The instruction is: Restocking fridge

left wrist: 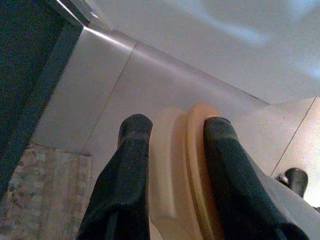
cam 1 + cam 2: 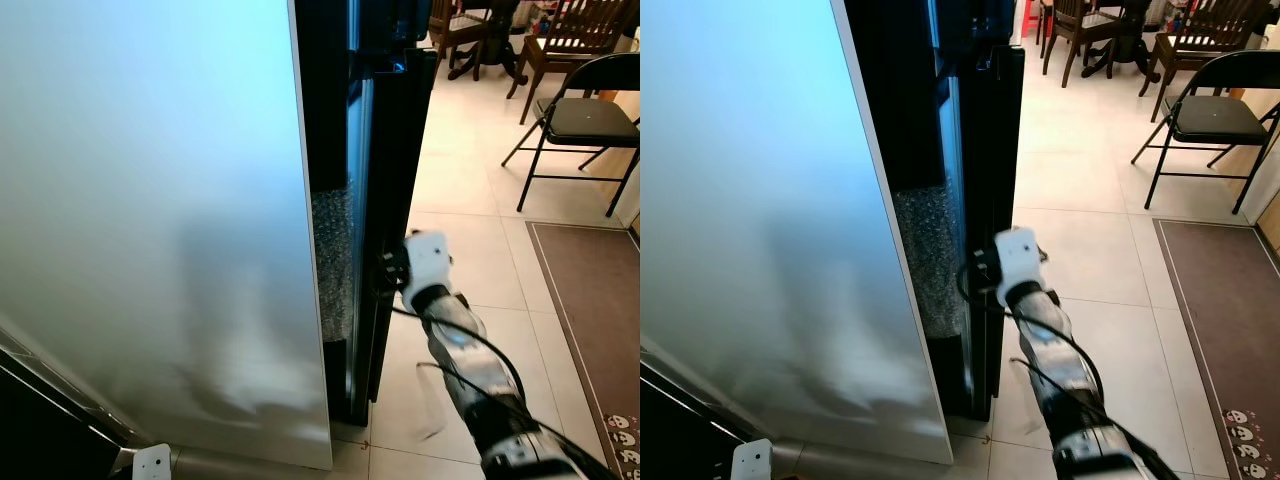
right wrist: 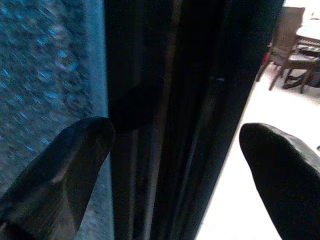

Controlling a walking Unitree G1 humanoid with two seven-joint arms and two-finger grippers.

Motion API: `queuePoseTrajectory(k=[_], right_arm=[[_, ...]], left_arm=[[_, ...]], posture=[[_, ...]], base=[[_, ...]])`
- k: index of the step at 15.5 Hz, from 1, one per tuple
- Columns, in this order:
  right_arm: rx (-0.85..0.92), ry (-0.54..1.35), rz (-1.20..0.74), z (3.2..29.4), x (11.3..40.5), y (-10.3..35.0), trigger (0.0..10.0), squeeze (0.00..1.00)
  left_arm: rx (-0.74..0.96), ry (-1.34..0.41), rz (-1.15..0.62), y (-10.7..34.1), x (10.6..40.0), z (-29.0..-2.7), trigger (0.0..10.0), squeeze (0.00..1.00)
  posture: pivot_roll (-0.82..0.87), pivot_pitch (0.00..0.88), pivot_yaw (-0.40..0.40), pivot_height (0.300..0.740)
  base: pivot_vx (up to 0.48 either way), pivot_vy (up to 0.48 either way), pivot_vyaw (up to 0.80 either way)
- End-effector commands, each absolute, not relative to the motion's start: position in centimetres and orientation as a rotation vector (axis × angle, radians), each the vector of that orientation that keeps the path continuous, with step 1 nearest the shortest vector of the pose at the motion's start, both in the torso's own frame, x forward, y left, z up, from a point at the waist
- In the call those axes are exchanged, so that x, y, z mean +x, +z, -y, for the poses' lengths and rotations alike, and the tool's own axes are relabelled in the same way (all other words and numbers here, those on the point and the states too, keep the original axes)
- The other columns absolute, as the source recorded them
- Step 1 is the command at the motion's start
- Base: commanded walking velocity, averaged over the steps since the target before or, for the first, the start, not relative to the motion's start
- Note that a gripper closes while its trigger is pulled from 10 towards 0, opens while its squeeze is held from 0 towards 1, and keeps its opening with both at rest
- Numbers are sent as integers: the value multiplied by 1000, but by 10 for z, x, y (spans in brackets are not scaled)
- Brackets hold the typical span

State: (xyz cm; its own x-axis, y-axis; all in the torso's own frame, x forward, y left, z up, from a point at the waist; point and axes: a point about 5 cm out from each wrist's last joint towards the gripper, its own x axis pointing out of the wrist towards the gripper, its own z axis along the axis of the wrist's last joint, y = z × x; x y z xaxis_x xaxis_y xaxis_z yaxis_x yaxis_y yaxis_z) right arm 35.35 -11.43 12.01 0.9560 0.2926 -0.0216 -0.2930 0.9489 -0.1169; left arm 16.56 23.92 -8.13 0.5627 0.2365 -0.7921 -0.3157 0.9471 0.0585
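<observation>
Black fridge door edge (image 2: 395, 200) sits right of my view, my right gripper (image 3: 175, 150) spread wide around it. My left gripper (image 1: 172, 150) clamps a cream-and-orange disc (image 1: 182, 170) low on the left.

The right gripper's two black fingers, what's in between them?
The dark edge of the fridge door stands between the open right gripper's fingers, as the right wrist view shows. Whether they touch it is unclear.
</observation>
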Motion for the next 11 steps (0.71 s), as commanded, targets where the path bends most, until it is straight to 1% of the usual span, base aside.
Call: queuePoseTrajectory(k=[1, 5, 8, 9, 11], right_arm=[[-135, 317, -3, 112, 357, 123, 10000, 0], [-134, 218, 30, 129, 368, 135, 10000, 0], [-122, 140, 40, 142, 369, 134, 10000, 0], [-120, 65, 44, 156, 366, 132, 10000, 0], [-118, -28, 58, 173, 361, 131, 10000, 0]], left_arm=[[-120, 307, -953, -86, 161, -230, 10000, 0], [-123, 312, -954, -87, 160, -229, 10000, 0], [-123, 312, -957, -87, 159, -229, 10000, 0], [-123, 311, -958, -87, 159, -229, 10000, 0], [-124, 311, -958, -88, 158, -229, 10000, 0]], posture=[[-128, 0, 42, 740], [-126, 0, 40, 740], [-126, 0, 38, 740], [-127, 0, 38, 740], [-127, 0, 38, 740]], base=[[0, 0, 0], [0, 0, 0], [0, 0, 0], [0, 0, 0], [0, 0, 0]])
